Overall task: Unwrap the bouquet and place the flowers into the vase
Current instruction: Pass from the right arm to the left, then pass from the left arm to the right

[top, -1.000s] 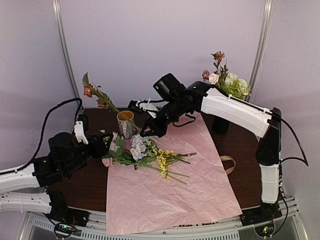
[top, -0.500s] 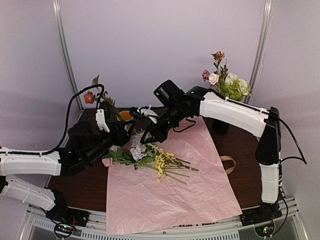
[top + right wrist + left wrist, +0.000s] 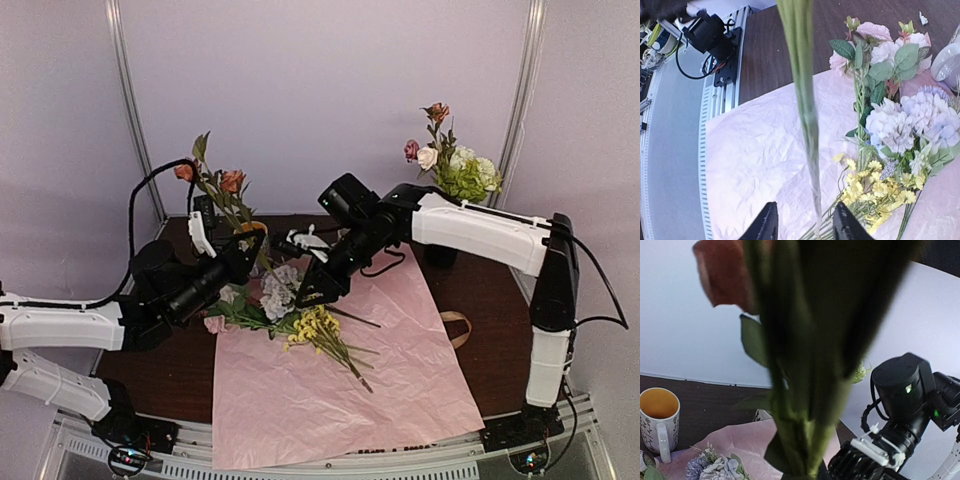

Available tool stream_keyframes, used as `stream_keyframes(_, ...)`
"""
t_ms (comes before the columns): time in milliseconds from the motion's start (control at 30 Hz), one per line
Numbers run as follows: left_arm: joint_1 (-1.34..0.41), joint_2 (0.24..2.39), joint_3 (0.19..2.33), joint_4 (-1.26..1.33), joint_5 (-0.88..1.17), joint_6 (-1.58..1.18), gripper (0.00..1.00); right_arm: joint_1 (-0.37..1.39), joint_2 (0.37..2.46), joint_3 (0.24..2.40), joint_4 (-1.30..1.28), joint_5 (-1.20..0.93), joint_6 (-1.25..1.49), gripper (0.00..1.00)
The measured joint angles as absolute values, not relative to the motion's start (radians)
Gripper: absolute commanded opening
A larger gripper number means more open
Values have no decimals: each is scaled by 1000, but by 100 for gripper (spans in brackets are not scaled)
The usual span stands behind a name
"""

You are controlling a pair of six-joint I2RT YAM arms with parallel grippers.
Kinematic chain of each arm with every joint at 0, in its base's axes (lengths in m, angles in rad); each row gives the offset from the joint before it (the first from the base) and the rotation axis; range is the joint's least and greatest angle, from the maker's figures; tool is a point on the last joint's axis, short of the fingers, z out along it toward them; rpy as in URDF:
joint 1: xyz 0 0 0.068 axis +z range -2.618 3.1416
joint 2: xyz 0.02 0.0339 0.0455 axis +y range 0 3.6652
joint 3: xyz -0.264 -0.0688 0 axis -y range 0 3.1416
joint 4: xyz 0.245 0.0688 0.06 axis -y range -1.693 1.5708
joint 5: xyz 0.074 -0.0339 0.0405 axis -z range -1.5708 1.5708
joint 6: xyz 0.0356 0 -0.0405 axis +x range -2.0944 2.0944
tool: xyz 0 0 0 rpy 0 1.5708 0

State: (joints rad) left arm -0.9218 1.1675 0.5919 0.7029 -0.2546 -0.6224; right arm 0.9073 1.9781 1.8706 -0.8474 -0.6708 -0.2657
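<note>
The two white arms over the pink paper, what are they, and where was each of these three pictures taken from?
They are a left robot arm and a right robot arm, bolted at the near edge of the table, each ending in a two-finger gripper. The wide picture is from a fixed camera above and behind them; the close-ups are from cameras on their wrists. On the table lie a pink paper sheet with loose flowers on it, a mug with an orange inside, a ribbon and, back right, a black vase with flowers in it. The left gripper is shut on a flower stem, blooms uppermost. The right gripper is open, a green stem running between its fingers.
</note>
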Motion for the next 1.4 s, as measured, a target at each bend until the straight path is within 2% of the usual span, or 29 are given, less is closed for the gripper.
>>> stream_keyframes(267,-919,1029,558,710,-303,-619,0,850,1734,1297,-817,-598,-368,45)
stream_keyframes(400,-915,992,560,686,-321,-599,0,842,1729,1190,-846,-574,-407,45)
stream_keyframes(500,-912,989,593,609,-309,-563,0,815,1705,1232,-892,-595,-447,47)
stream_keyframes(700,-910,1055,725,466,-170,-478,0,676,1646,1563,-918,-729,-445,53)
stream_keyframes(967,-910,1166,816,423,51,-457,0,712,1679,1842,-815,-895,-294,53)
stream_keyframes(1267,-910,1230,880,453,204,-474,0,819,1822,1945,-813,-920,-200,53)
stream_keyframes(1400,-910,1249,880,482,229,-498,0,834,1839,1948,-810,-922,-167,47)
